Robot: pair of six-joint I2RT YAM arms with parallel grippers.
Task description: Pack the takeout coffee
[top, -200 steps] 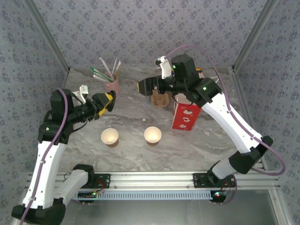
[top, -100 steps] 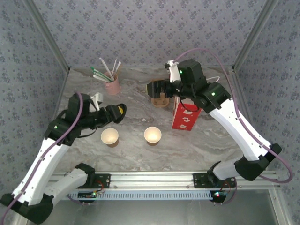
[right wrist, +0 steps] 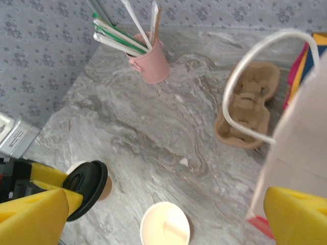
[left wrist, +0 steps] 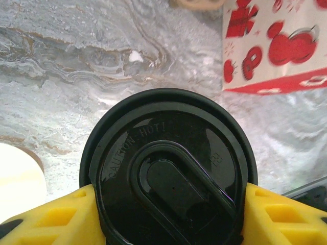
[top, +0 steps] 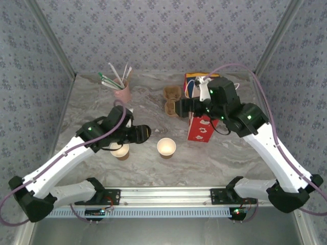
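Observation:
A round black plastic lid point(left wrist: 168, 178), the takeout coffee's, sits clamped between the yellow fingers of my left gripper point(left wrist: 168, 210). That gripper point(top: 139, 133) hovers over the table between two lidless tan paper cups: one point(top: 121, 151) partly under my left arm, the other point(top: 166, 147) to its right with a cream-white inside. From the right wrist the lid point(right wrist: 84, 189) tilts over the left cup point(right wrist: 105, 190). My right gripper point(top: 180, 107) is open beside the brown pulp cup carrier point(top: 171, 99), nothing between its fingers.
A red-and-white gift bag point(top: 202, 126) with a white handle point(right wrist: 230, 102) stands right of centre, a coloured box point(top: 191, 84) behind it. A pink pot of straws point(top: 121, 92) is at the back left. Patterned walls close in three sides.
My left arm has swung right and toward the table's middle, carrying the lid from near the pink pot. My right gripper has pulled back to the right, uncovering the carrier.

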